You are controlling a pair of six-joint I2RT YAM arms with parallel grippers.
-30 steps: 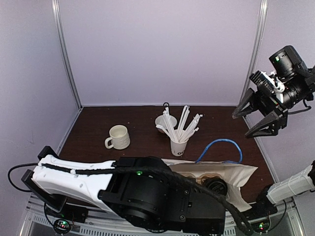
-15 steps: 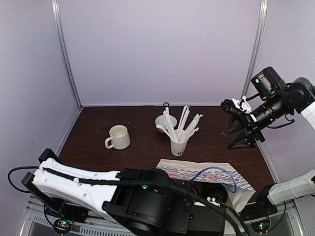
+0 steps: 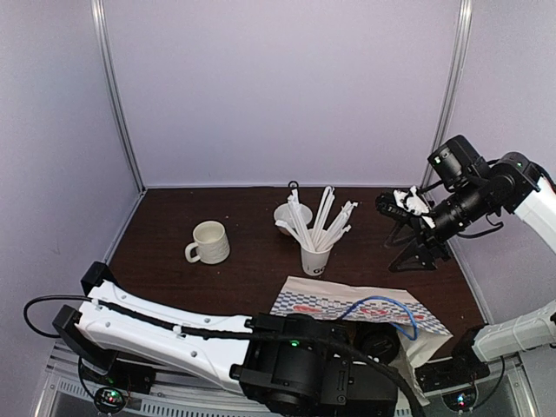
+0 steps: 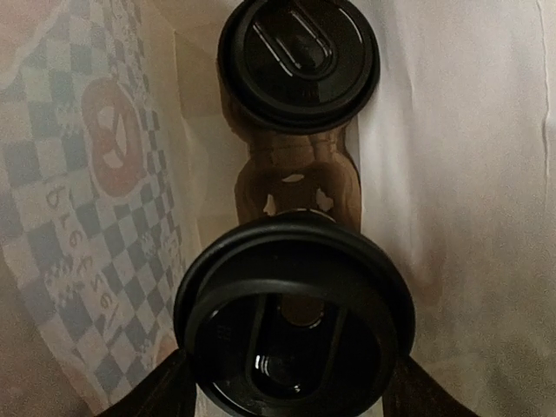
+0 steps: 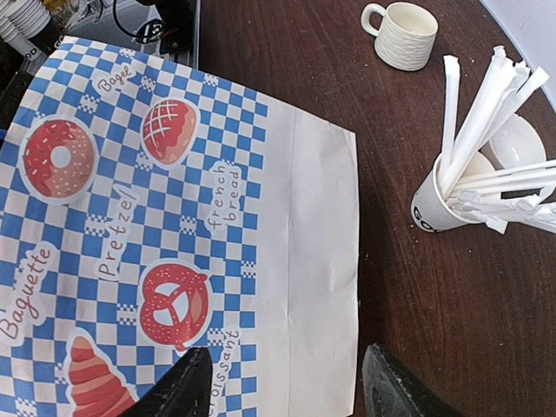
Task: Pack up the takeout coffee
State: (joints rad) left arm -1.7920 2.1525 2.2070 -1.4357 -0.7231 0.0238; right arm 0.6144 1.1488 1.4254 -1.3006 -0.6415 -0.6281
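- Cardboard carrier point(image 4: 295, 169), shown only by left wrist, is holding far cup point(image 4: 298, 61) inside bag point(image 4: 78, 191).
- Left pincer point(image 4: 291, 395) is clasping near cup point(image 4: 295, 304); right pincer point(image 5: 282, 387) is gaping, empty.

far cup point(image 4: 298, 61) at 12 o'clock, near cup point(image 4: 295, 321) at 6 between the fingers point(image 4: 163, 396) of the left gripper point(image 4: 287, 395); both black-lidded, only the far one in a brown carrier point(image 4: 295, 174) inside a bag point(image 4: 460, 174), the near one held above it.

Bag point(image 5: 130, 200) blue-white checkered; lids point(image 4: 298, 62) black; mug point(image 5: 408, 35) cream; table point(image 5: 287, 69) dark brown.

Bag point(image 5: 261, 243): Pretzel, Baguette, Bagel (also french bread).
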